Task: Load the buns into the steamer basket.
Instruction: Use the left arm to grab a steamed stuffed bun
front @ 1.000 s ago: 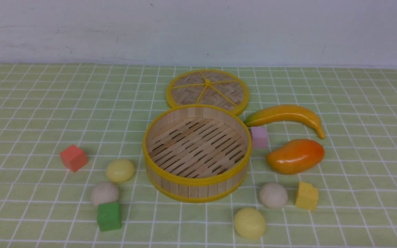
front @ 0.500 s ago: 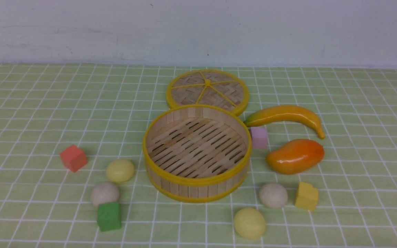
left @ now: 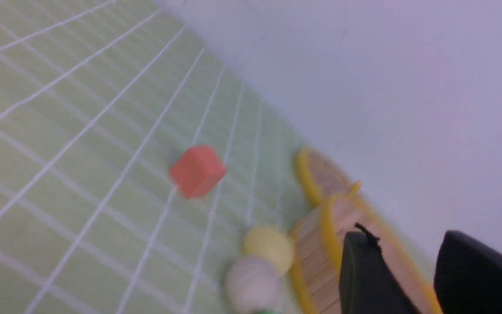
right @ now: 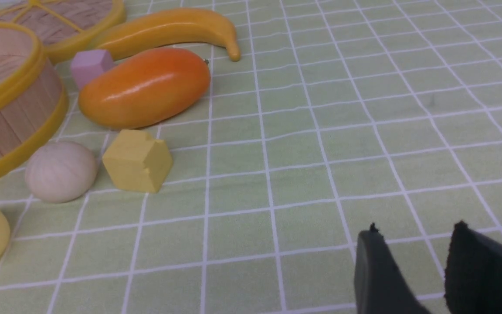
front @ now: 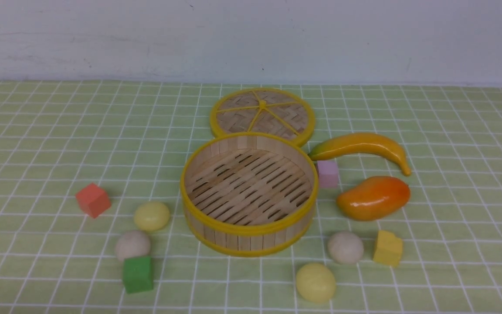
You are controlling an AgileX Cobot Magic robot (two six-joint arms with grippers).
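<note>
Bamboo basket (front: 242,240) sits at the middle of the table (front: 50,131). All four buns lie outside it: left yellow bun (front: 152,215) and left beige bun (front: 132,245) toward the left-front corner, right beige bun (front: 345,247) and right yellow bun (front: 315,282) toward the front edge. Left gripper (left: 403,244) and right gripper (right: 414,237): jaws parted, holding nothing.

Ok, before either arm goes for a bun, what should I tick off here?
1. Steamer basket uncovered and empty: ok.
2. Left yellow bun, left beige bun, right beige bun, right yellow bun outside it, nothing on top: ok.
3. Left claw open, empty: ok.
4. Right claw open, empty: ok.
5. Room around left beige bun: not ok, green cube crowds it.
</note>
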